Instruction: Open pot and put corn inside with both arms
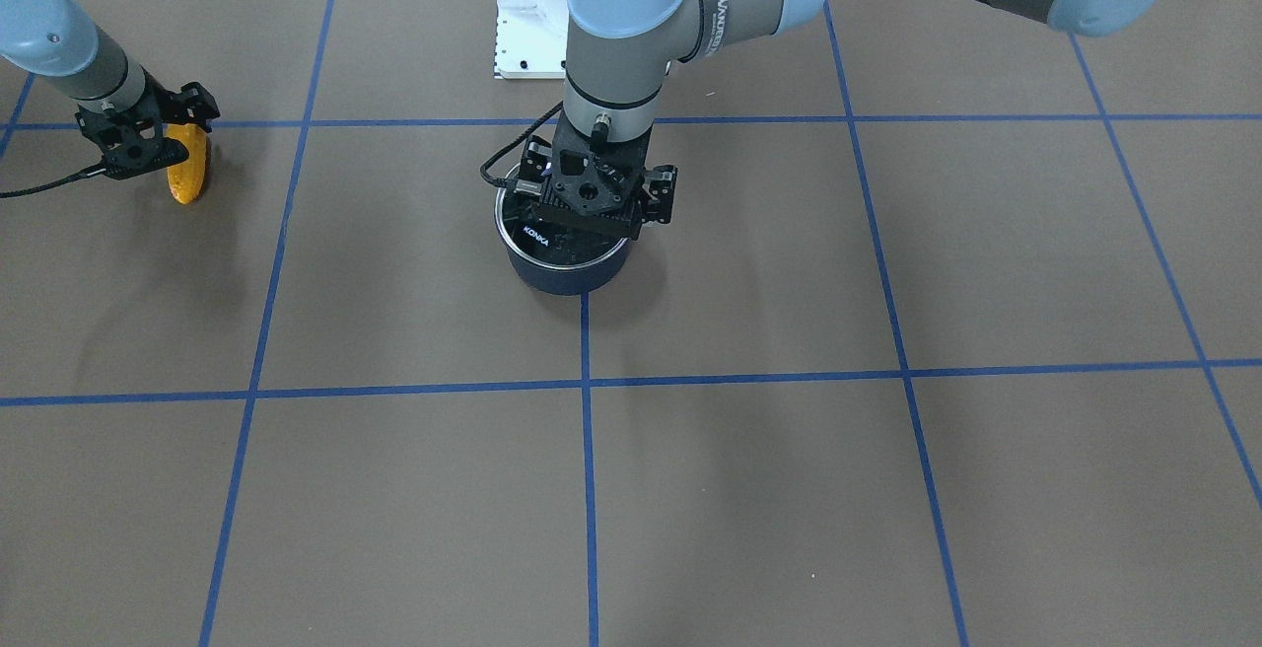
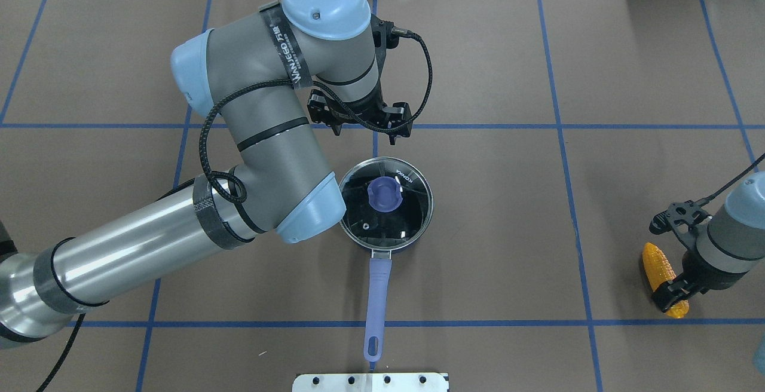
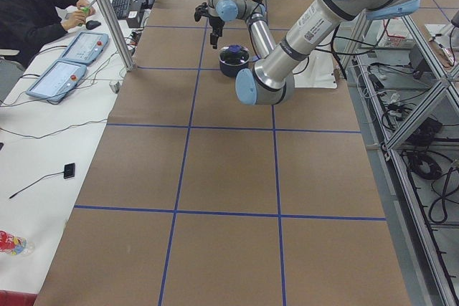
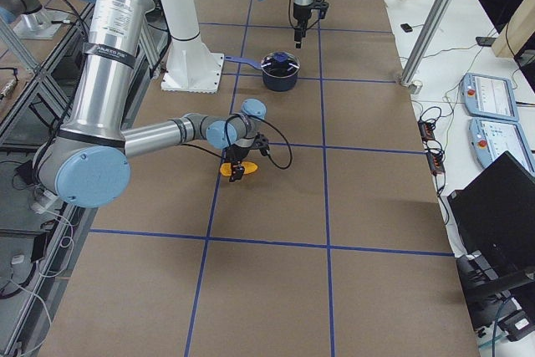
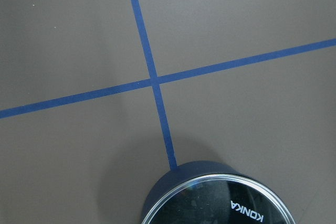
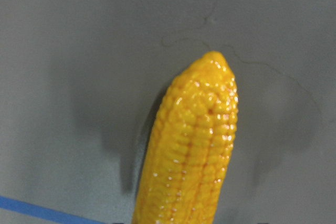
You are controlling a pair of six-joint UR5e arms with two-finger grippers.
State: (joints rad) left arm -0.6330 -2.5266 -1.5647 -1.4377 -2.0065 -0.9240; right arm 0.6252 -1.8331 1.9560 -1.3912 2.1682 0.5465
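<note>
While the glass lid (image 2: 412,219) sits closed on the pot (image 1: 567,277), its lavender knob (image 2: 385,195) upright at the centre, the pot stands on the brown table (image 2: 508,230) with its long handle (image 2: 378,296) pointing toward the robot's base. The left claw (image 4: 298,38) hangs raised above the pot, near the rim opposite the handle and apart from the lid and knob; its fingers are apart. Its wrist camera looks down on a crossing of blue tape lines (image 5: 153,81) just beyond the pot's wall. The corn (image 2: 657,266) lies well apart from the pot, far out on the robot's right, well short of the table's end. The right claw (image 4: 240,165) is down at the corn, black parts crossing the cob; it is open around the cob, not clamped on it. In the right wrist view the cob's tapered tip points away from the claw.
</note>
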